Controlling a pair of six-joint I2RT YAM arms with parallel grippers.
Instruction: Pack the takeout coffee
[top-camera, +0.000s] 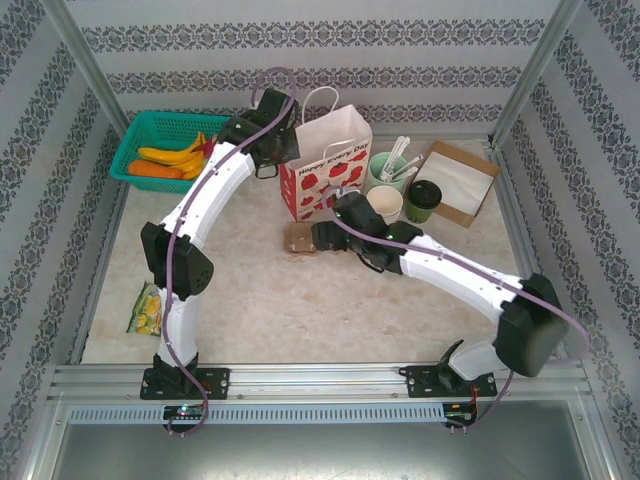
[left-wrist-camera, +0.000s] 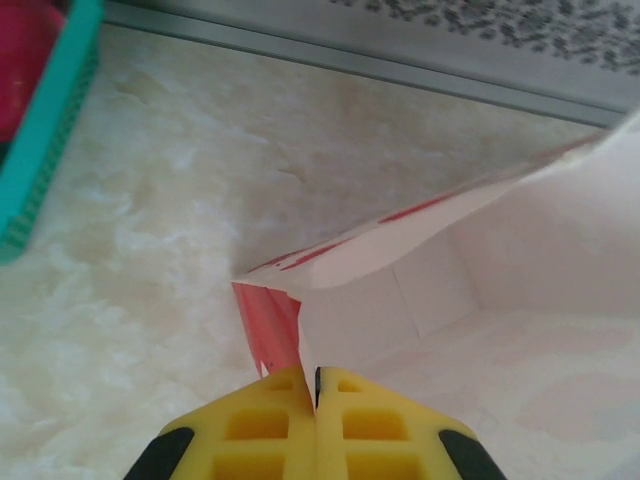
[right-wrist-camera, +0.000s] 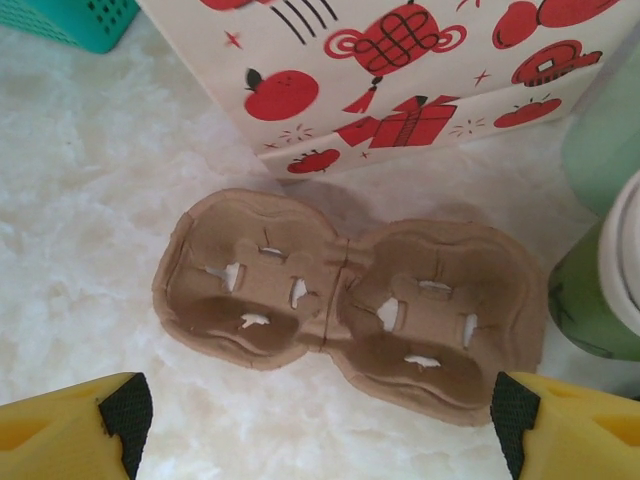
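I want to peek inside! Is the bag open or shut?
Open. The left gripper pinches the rim of the bag, and the left wrist view looks into its white inside.

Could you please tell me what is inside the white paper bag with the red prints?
Through its open top the paper bag shows bare white inner walls and bottom, with nothing packed there. The near corner below the left pincer, shut on the bag's rim, is covered.

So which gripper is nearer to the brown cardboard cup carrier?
Right. The right gripper hovers open directly before the cup carrier. The left gripper is away at the paper bag, shut on its rim.
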